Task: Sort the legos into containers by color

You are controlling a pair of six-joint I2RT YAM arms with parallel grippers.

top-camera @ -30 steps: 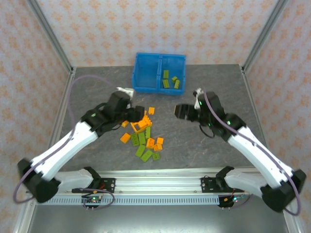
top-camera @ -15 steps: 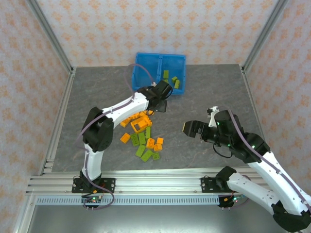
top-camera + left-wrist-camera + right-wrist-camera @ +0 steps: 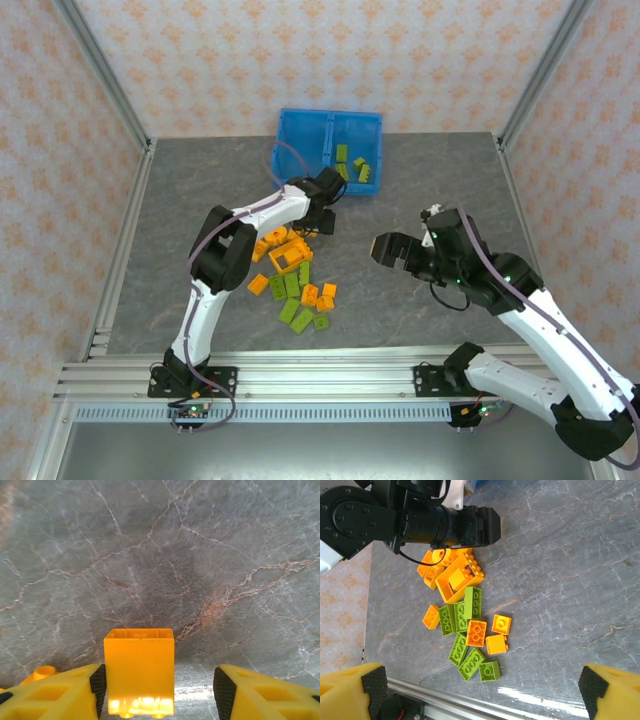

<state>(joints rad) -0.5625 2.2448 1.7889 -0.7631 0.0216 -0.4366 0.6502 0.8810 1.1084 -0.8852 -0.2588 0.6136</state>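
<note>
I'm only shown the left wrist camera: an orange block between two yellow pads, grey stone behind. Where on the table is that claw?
Observer: In the top view, the left claw hangs just in front of the blue bin.
Operator: Is anything in the bin?
Observer: Several lime green bricks lie in its right compartment.
Operator: And the other arm?
Observer: The right claw hovers open, with nothing between its fingers.
</note>
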